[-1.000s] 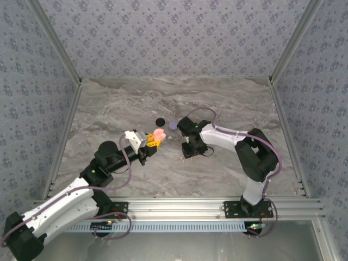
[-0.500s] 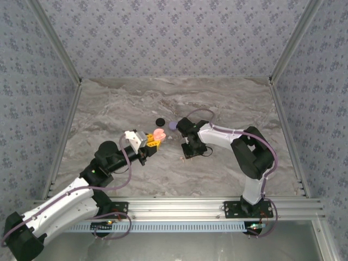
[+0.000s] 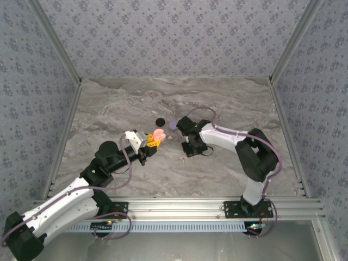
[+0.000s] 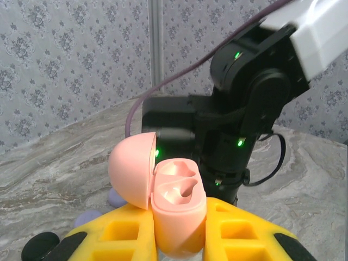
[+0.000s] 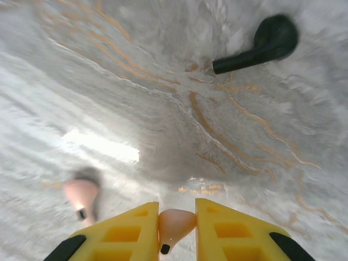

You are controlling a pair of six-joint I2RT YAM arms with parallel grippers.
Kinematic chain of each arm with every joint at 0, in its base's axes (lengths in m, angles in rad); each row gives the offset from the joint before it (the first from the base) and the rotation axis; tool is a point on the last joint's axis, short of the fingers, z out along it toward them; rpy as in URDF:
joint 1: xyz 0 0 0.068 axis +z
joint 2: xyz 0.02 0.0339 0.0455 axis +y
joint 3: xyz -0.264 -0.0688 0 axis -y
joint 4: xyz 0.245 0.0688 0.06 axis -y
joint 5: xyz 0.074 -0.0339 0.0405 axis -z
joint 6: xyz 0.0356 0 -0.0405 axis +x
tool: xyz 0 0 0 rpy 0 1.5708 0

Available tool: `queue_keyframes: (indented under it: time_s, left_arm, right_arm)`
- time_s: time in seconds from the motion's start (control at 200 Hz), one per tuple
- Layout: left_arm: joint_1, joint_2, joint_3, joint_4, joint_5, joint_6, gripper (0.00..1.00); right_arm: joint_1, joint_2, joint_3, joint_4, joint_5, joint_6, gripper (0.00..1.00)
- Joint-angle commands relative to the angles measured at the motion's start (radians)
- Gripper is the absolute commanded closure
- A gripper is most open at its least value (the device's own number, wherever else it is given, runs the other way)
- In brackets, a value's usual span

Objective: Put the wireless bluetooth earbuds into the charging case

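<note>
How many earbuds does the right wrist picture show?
3. A black stemmed earbud lies upper right on the marble table, a blurry pinkish earbud lower left, a third pinkish earbud in the right gripper. Others may be hidden.

Top view: charging case (image 3: 158, 133) sits in the left claw (image 3: 154, 141), mid-counter (image 3: 109, 109). Disc A (image 3: 159, 121) lies at 12 o'clock of the case and disc B (image 3: 173, 125) at 1 o'clock, both on the counter. Right claw (image 3: 188, 151) is at 3 o'clock of the case, apart.

Right wrist view: earbud 1 (image 5: 175, 224) is pinched between the claw's fingers. Earbud 2 (image 5: 81, 194) lies on the counter at 9 o'clock. Earbud 3 (image 5: 261, 46) lies at 1 o'clock, well apart.
</note>
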Motion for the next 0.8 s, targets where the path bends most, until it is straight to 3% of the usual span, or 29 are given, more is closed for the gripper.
queue_keyframes:
  time_s: [0.0, 0.21, 0.42, 0.795]
  left_arm:
    - [-0.006, 0.022, -0.009, 0.047, 0.000, -0.021, 1.00]
    - [-0.006, 0.113, -0.008, 0.146, 0.025, -0.045, 1.00]
    - [-0.007, 0.217, 0.012, 0.259, 0.042, -0.076, 1.00]
    - [-0.012, 0.336, 0.068, 0.339, 0.068, -0.101, 1.00]
  right_arm:
    - [0.006, -0.147, 0.004, -0.025, 0.067, 0.002, 0.78]
    - [0.009, -0.401, 0.018, 0.007, 0.106, 0.018, 0.77]
    - [0.047, -0.611, 0.003, 0.180, 0.105, 0.051, 0.78]
    - [0.195, -0.663, -0.060, 0.430, 0.168, 0.054, 0.79]
